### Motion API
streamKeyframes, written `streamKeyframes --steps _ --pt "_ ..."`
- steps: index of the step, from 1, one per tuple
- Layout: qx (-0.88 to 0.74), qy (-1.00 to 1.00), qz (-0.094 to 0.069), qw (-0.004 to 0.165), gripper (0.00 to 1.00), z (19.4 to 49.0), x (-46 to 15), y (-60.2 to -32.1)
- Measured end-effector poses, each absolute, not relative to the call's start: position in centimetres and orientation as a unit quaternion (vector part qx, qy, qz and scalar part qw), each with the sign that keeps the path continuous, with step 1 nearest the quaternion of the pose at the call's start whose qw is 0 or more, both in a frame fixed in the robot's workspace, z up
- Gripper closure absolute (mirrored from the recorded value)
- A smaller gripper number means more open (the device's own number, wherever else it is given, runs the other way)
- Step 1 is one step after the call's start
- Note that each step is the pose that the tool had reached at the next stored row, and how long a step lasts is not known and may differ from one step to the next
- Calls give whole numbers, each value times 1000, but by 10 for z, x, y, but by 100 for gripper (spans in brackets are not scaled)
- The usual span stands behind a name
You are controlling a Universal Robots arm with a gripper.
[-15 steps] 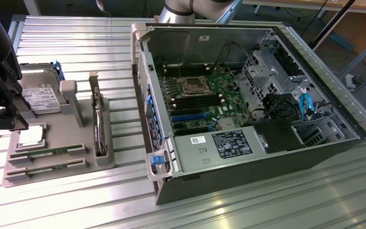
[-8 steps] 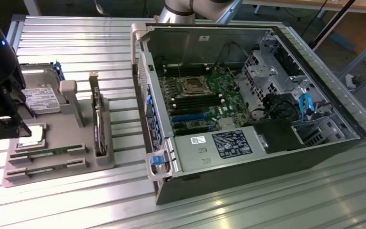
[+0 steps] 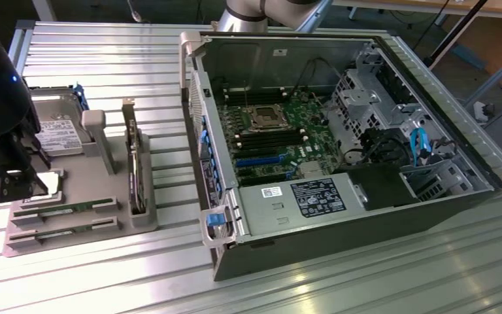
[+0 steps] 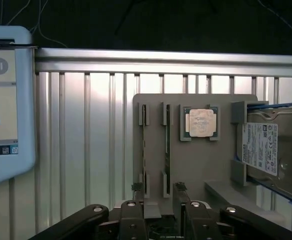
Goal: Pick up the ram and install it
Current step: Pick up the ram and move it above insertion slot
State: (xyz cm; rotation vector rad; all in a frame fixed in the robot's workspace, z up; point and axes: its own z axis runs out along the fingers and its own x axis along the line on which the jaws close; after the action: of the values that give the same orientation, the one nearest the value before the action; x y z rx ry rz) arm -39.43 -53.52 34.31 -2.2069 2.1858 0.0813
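Two thin green ram sticks (image 3: 65, 208) (image 3: 62, 229) lie side by side in slots of a grey fixture tray (image 3: 76, 245) on the exterior view's left. In the wrist view the same ram sticks (image 4: 145, 150) (image 4: 167, 150) run parallel, just ahead of my fingertips. My gripper (image 4: 158, 189) hangs above the tray's end, open, with nothing between its fingers (image 4: 136, 190). From the exterior view the dark gripper (image 3: 8, 186) is over the tray's left edge, apart from the sticks.
A square silver processor (image 4: 200, 122) and a labelled hard drive (image 4: 271, 150) also sit on the tray. An upright card (image 3: 133, 163) stands in it. The open computer case (image 3: 443, 196) with its motherboard (image 3: 273, 134) lies to the right. A tablet (image 4: 6, 100) is nearby.
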Motion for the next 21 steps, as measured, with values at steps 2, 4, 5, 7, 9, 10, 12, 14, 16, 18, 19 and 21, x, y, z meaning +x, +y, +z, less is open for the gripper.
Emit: streamKeyframes --steps 2,4,5,7,9,10,12,14,16,18,19,21 --pt "-710 703 26 17 64 336 -394 -536" --pt "-710 703 26 17 64 329 -395 -536" --pt "-710 703 26 17 64 327 -395 -537" --pt "-710 703 26 17 64 323 -395 -538" --pt "-710 703 26 17 64 319 -395 -539" --pt "-710 703 26 17 64 317 -395 -540" --pt "-710 703 26 17 64 313 -395 -541" --pt "-710 703 26 17 64 308 -395 -542" --pt "-710 703 26 17 64 305 -395 -543" --pt "-710 703 26 17 64 299 -395 -545" --pt "-710 703 26 17 64 296 -395 -546" --pt "-710 703 26 17 64 293 -395 -548"
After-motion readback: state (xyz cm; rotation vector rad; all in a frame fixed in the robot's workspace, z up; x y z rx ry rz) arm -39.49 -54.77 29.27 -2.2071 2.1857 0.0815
